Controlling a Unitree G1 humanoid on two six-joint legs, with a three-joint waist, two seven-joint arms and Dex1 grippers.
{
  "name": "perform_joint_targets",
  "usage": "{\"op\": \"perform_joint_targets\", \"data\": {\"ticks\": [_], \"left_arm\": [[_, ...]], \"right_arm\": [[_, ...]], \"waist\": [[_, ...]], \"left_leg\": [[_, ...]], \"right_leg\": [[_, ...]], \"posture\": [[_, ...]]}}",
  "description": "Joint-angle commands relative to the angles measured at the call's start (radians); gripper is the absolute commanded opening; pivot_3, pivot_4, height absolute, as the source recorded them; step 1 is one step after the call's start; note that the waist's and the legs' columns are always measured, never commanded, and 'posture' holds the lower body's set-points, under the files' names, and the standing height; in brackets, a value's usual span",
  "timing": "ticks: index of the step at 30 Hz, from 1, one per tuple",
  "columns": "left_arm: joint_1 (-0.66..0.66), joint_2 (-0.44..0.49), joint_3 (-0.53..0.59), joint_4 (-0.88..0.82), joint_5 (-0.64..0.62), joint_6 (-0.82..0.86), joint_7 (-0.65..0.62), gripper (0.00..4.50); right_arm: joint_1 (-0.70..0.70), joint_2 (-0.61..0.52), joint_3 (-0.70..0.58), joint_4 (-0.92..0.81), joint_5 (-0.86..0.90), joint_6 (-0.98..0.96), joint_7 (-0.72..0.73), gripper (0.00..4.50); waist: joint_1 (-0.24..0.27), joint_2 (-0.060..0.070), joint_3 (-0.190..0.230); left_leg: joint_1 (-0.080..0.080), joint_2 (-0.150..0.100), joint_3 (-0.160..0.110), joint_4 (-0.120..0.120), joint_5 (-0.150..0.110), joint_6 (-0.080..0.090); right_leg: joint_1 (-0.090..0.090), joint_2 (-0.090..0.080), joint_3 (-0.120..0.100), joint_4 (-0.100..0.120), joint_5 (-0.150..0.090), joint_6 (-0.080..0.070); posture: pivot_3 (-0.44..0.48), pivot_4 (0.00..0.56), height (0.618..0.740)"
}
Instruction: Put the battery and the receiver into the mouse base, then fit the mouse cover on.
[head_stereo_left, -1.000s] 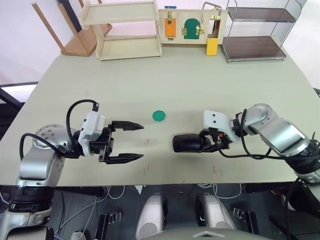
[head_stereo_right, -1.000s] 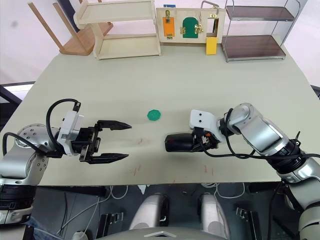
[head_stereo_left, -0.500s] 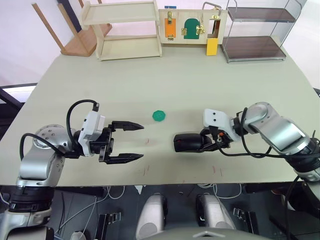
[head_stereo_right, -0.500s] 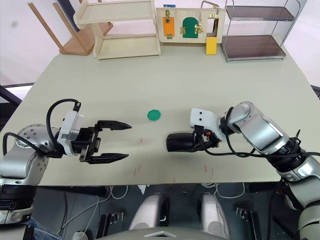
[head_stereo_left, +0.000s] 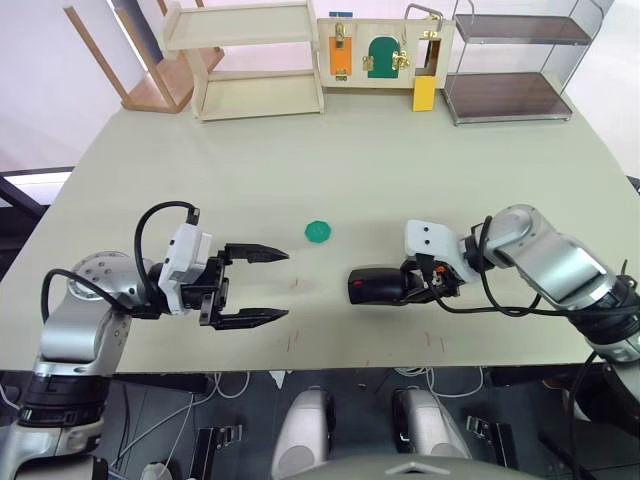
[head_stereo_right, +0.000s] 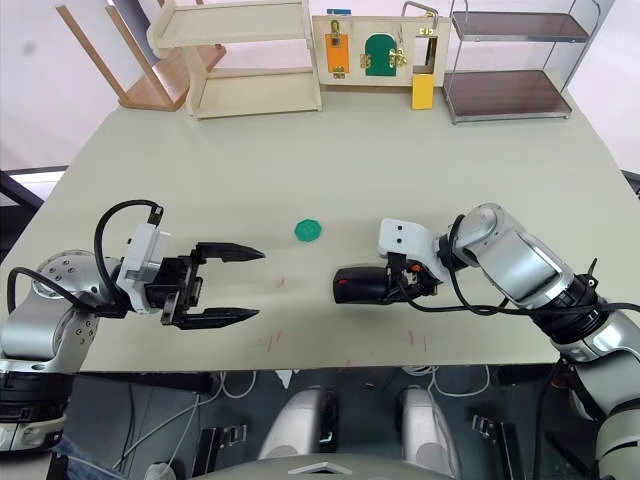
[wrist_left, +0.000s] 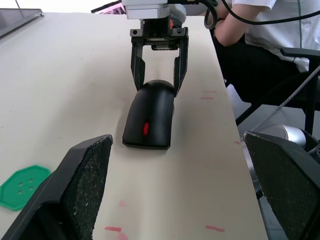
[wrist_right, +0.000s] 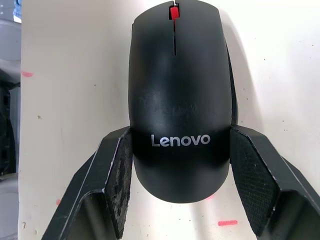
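A: On our left, the left gripper (head_stereo_left: 268, 285) is hovering well above the table (head_stereo_left: 400, 170), its jaws spread wide and holding nothing. It is pointing toward the middle.

B: And just past its fingertips?

A: We are seeing a green disc (head_stereo_left: 318, 231) lying flat on the table, a little farther back, apart from both grippers.

B: Then the mouse?

A: Yes. The cover (wrist_right: 179, 95) is sitting on top of the base (wrist_left: 131, 142), so we are looking at one closed black mouse with a red wheel at its front end. It is resting on the table right of centre, front end pointing toward the left gripper.

B: And the right gripper?

A: The right gripper (head_stereo_left: 395, 287) is straddling the mouse's rear end, the one with the pale lettering. Its fingers (wrist_right: 117, 177) are sitting on either side of the shell, touching or just beside it; we cannot tell whether they are pressing.
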Motion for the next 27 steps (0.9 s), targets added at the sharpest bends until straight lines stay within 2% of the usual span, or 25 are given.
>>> {"op": "perform_joint_targets", "data": {"ticks": [1,18,19,21,22,27], "left_arm": [[0.008,-0.001,0.010,-0.031,-0.016,-0.006,0.002,4.50],[0.001,-0.008,0.005,-0.024,-0.014,-0.006,0.005,4.50],[0.000,-0.008,0.004,-0.023,-0.013,-0.007,0.004,4.50],[0.000,-0.009,0.002,-0.024,-0.013,-0.007,0.004,4.50],[0.001,-0.010,0.002,-0.025,-0.013,-0.006,0.004,4.50],[-0.001,-0.013,0.000,-0.023,-0.012,-0.007,0.004,4.50]], "right_arm": [[-0.004,-0.009,0.000,-0.003,-0.015,0.001,0.000,2.30],[0.001,-0.003,-0.014,-0.004,-0.016,-0.028,0.004,2.30],[0.001,-0.001,-0.015,-0.004,-0.015,-0.028,0.001,3.32],[0.003,-0.005,-0.015,-0.010,-0.014,-0.028,0.005,4.18],[0.003,-0.005,-0.017,-0.011,-0.014,-0.027,0.005,4.45],[0.002,-0.008,-0.019,-0.017,-0.015,-0.021,0.005,4.45]], "waist": [[0.000,0.000,0.000],[0.000,0.000,0.000],[0.000,0.000,0.000],[0.000,0.000,0.000],[0.000,0.000,0.000],[-0.001,0.000,0.000]], "left_leg": [[0.000,0.000,0.000,0.000,0.000,0.000],[0.000,0.000,0.000,0.000,0.000,0.000],[0.000,0.000,0.000,0.000,0.000,0.000],[0.000,0.000,0.000,0.000,0.000,0.000],[0.000,0.000,0.000,0.000,0.000,0.000],[0.000,0.000,0.000,0.000,0.000,0.000]], "right_leg": [[0.000,0.000,0.000,0.000,0.000,0.000],[0.000,0.000,0.000,0.000,0.000,0.000],[0.000,0.000,0.000,0.000,0.000,0.000],[0.000,0.000,0.000,0.000,0.000,0.000],[0.000,0.000,0.000,0.000,0.000,0.000],[0.000,0.000,0.000,0.000,0.000,0.000]], "posture": [[0.000,0.150,0.740],[0.000,0.150,0.740],[0.000,0.150,0.740],[0.000,0.150,0.740],[0.000,0.150,0.740],[0.000,0.150,0.740]]}}
